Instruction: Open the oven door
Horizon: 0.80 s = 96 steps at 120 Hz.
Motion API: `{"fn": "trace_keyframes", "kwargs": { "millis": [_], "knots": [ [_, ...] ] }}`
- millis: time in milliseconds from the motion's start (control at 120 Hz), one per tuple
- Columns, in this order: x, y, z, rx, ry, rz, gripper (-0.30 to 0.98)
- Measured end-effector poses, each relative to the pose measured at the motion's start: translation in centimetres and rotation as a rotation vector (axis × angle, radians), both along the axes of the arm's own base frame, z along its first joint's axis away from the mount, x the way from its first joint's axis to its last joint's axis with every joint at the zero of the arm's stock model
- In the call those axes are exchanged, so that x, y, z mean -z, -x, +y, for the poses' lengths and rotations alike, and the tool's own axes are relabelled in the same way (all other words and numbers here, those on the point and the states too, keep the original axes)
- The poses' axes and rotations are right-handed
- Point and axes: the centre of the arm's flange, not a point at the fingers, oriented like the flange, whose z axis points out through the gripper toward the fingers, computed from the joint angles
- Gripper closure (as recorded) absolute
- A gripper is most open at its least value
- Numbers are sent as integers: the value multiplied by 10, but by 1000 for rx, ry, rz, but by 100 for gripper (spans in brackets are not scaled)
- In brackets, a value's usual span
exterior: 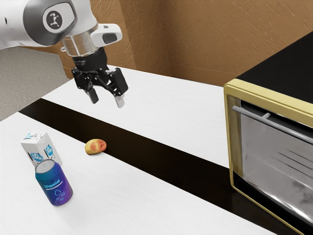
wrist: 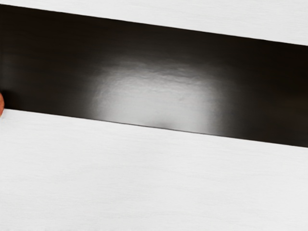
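My gripper [exterior: 107, 101] hangs above the table in the exterior view's upper left, its two fingers apart with nothing between them. The oven [exterior: 274, 73], with a black top and a yellowish frame, stands at the exterior view's right, well apart from my hand. Its glass door [exterior: 274, 161] is shut, and a grey bar handle [exterior: 283, 129] runs along the door's upper edge.
A yellow-and-red fruit [exterior: 96, 146] lies by the dark strip [exterior: 161, 155] of the white table [exterior: 146, 205]; its edge [wrist: 1, 104] shows in the wrist view. A blue-purple can [exterior: 55, 185] stands before a white carton [exterior: 39, 147] at the exterior view's left.
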Motion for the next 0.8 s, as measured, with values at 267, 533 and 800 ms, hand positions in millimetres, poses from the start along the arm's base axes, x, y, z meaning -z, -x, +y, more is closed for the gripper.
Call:
{"fn": "trace_keyframes", "kwargs": {
  "millis": [267, 533, 800],
  "knots": [
    [-148, 85, -12, 131, 35, -308, 0],
    [-99, 225, -389, 1316, -127, -314, 0],
    [-80, 171, -417, 1669, -186, -270, 0]
  ]
}}
